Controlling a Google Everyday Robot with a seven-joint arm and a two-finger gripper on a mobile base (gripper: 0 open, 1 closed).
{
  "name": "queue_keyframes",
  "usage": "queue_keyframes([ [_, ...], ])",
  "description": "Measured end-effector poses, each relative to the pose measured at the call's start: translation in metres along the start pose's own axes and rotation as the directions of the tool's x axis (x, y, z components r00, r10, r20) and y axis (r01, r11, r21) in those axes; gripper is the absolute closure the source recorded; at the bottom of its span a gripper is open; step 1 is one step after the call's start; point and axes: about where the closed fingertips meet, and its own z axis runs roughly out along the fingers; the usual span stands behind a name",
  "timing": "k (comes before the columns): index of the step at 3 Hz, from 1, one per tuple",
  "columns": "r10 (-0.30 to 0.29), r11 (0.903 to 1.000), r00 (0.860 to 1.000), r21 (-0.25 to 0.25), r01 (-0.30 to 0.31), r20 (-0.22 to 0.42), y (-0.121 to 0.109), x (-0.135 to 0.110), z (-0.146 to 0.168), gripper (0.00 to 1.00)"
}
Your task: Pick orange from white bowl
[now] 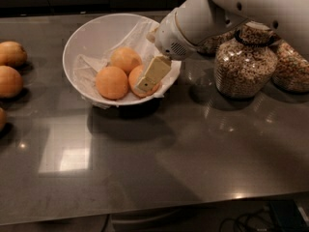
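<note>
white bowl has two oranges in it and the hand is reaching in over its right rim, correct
Not quite. The camera view shows three oranges in the white bowl, not two: a front orange, a back orange and a right orange partly behind the hand. The hand does reach in over the bowl's right rim.

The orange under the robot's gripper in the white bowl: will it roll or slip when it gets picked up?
The gripper is at the orange, on the right side of the white bowl. Being round, it would probably roll if nudged, though two neighbouring oranges hem it in. The crinkled paper under it may shift.
</note>
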Motion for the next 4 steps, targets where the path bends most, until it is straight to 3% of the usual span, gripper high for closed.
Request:
queue_keyframes([
  [1,0.002,1.0,1.0,0.001,-0.002,0.003,-0.003,0.0,0.003,0.12],
  [2,0.014,0.9999,1.0,0.006,-0.014,-0.001,-0.007,0.003,0.009,0.25],
  [3,0.032,0.9994,0.999,0.01,-0.032,-0.01,-0.01,0.009,0.015,0.3],
  [4,0.046,0.9989,0.999,0.006,-0.046,-0.019,-0.012,0.015,0.022,0.27],
])
